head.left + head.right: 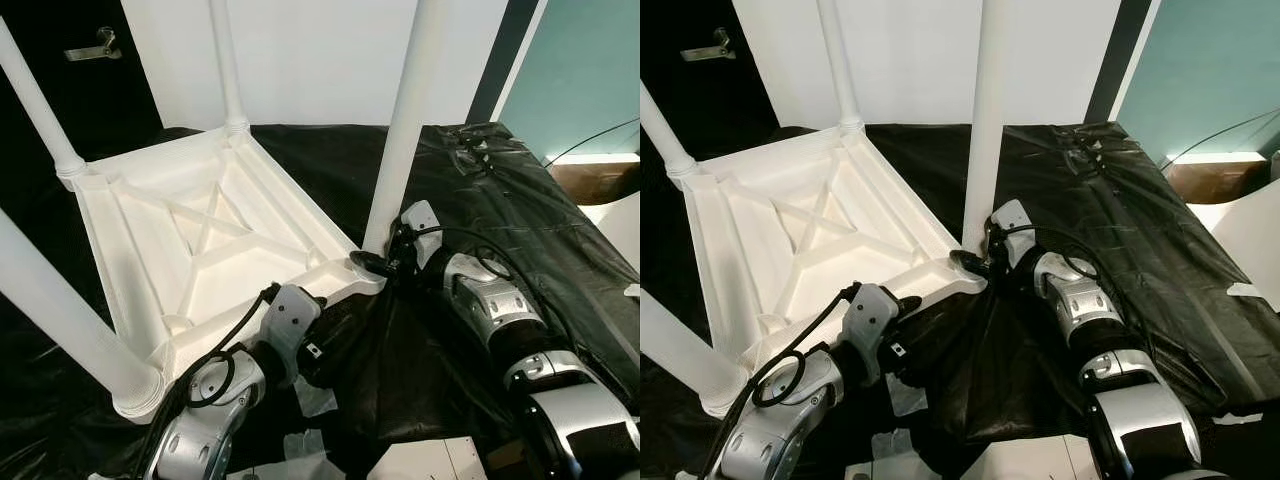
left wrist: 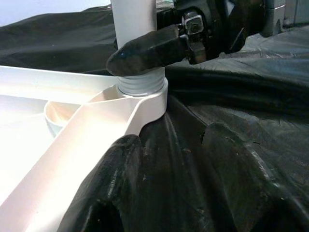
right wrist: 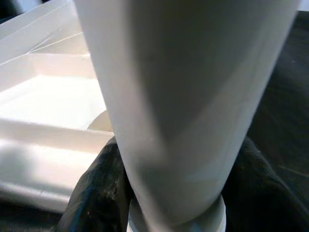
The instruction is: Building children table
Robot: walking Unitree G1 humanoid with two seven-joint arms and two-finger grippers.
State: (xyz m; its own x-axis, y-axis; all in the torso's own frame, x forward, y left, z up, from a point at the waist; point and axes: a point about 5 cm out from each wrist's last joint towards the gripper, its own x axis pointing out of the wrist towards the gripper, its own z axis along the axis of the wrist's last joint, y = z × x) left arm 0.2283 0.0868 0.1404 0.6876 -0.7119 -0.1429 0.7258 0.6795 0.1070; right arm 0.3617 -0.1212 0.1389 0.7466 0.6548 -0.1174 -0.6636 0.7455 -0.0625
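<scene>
A white children's table lies upside down on a black sheet, its legs pointing up. My right gripper is shut on the near right leg, just above its threaded base at the table's corner socket. In the right wrist view the black fingers flank that leg. My left gripper sits low by the table's near rim, a little short of that corner. It is open, with its fingers apart over crumpled black sheet.
Three other legs stand at the far left, far corner and near left. A white wall and a dark door with a handle are behind. White paper scraps lie near my arms.
</scene>
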